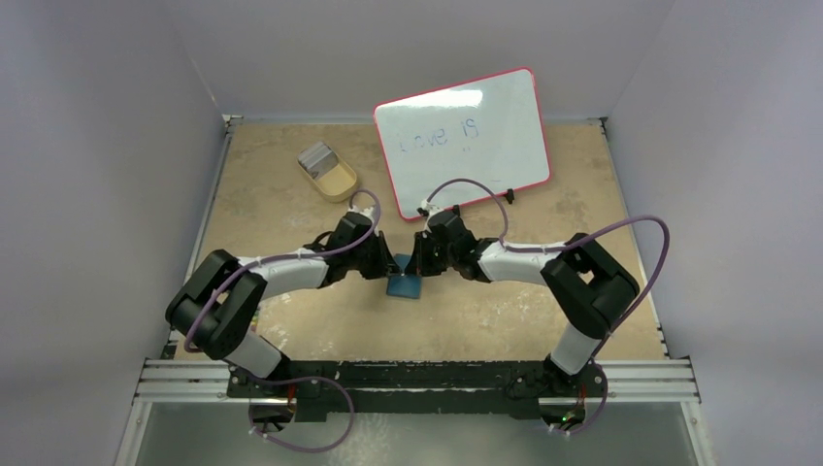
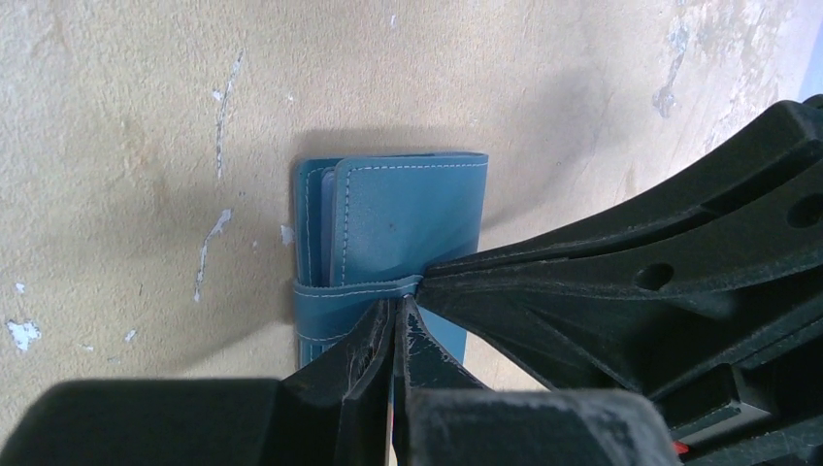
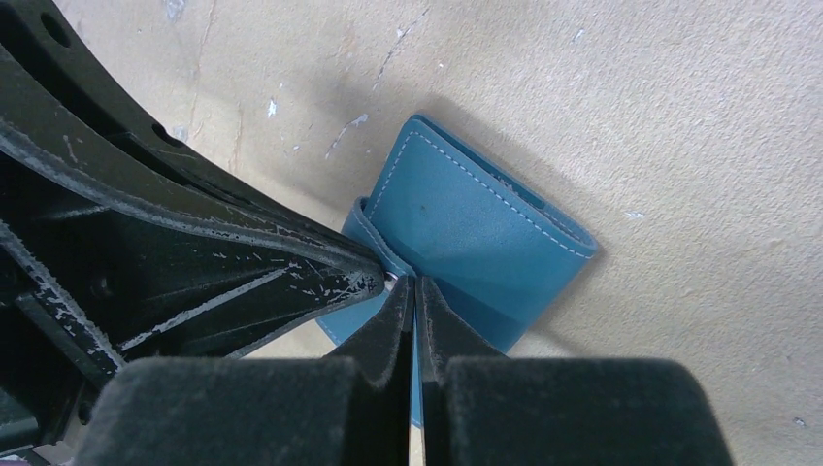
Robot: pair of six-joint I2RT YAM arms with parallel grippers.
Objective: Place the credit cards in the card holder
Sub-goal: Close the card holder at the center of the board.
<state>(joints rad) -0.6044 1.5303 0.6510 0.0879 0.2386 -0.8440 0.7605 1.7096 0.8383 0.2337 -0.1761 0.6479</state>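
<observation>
The card holder (image 1: 405,285) is a teal wallet lying folded on the table, its snap tab wrapped across it. It also shows in the left wrist view (image 2: 408,218) and the right wrist view (image 3: 476,243). My left gripper (image 2: 406,303) and right gripper (image 3: 414,283) are both shut. Their tips meet from opposite sides at the end of the snap tab (image 2: 354,288). I cannot tell whether either one pinches the tab. A grey-silver stack, the credit cards (image 1: 314,155), lies far off at the back left, in the tan tray.
The tan oval tray (image 1: 338,181) stands at the back left. A pink-rimmed whiteboard (image 1: 462,139) leans at the back centre, just behind the right arm. Grey walls close in both sides.
</observation>
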